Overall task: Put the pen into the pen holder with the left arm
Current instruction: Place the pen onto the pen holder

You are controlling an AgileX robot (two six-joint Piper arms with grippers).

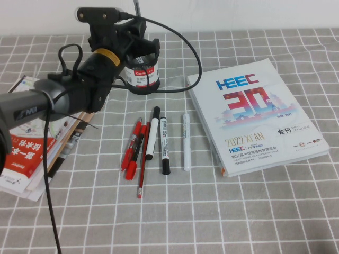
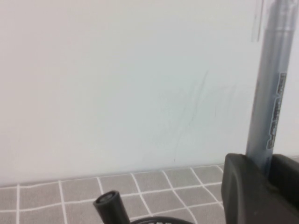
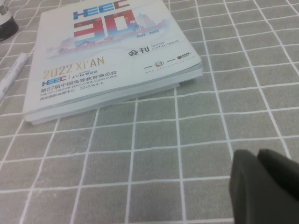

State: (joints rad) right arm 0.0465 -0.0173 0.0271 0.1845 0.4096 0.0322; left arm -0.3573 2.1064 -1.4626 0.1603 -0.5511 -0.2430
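The left arm point(image 1: 79, 87) reaches from the left edge of the high view toward the upper centre, where the left gripper point(image 1: 139, 37) sits directly above the pen holder point(image 1: 142, 74). The holder stands on the grey checked tablecloth point(image 1: 238, 211) near the white wall, its red-and-white label facing the camera, partly hidden behind the gripper.

The pen point(image 2: 273, 88) stands upright, clamped between the left gripper's point(image 2: 268, 179) black fingers point(image 2: 243, 191). In the left wrist view its grey barrel rises from between them against the wall; in the high view its top end pokes up above the gripper at the upper edge of the frame. Its lower end is hidden, so whether it has entered the holder cannot be told. The holder's dark rim and another pen's black tip point(image 2: 111, 205) show at the bottom of the wrist view.

In the middle of the high view lie red pens point(image 1: 135, 151), two white markers with black caps point(image 1: 159, 140) and a white pen point(image 1: 186, 140). A catalogue point(image 1: 259, 111) lies at the right, a stack of booklets point(image 1: 32, 153) at the left.

The right gripper point(image 3: 266, 186) hangs over bare cloth near the catalogue's corner; only a dark part shows at the lower right of its wrist view, and it is closed.
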